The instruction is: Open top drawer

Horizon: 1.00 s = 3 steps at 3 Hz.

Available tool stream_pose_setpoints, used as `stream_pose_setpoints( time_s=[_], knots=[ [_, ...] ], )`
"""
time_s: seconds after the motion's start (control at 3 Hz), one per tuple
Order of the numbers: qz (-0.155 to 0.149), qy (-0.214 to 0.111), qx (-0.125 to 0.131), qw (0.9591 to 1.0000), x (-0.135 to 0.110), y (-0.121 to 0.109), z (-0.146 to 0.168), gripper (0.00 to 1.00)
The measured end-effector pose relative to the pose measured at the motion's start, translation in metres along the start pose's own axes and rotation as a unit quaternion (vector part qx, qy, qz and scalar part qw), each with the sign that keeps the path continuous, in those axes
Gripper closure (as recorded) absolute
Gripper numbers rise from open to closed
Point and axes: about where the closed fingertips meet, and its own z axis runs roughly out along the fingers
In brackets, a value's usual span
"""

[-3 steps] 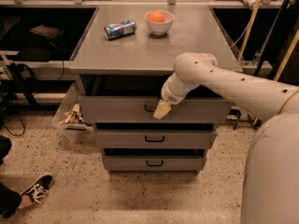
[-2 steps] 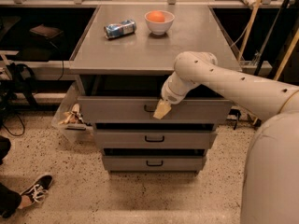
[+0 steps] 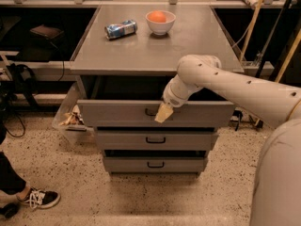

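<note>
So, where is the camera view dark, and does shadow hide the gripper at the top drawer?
In the camera view, the tabletop is evenly lit, without glare; deep shadow fills the gap under it, behind the top drawer front; the gripper is well lit, against that front beside the black handle.

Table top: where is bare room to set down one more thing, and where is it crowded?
The table top is bare across its front half, from the can and the bowl to the front edge, and right of the bowl. Crowded: the back, where can and bowl sit close. The gripper is lower, at the handle of the top drawer.
</note>
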Motion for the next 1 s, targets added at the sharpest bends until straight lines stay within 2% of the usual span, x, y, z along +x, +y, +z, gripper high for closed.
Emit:
stream_pose_setpoints(
  time_s=[1.0],
  knots=[
    [-0.010, 0.003, -0.002, 0.9999, 0.006, 0.020, -0.005, 1.00]
  ],
)
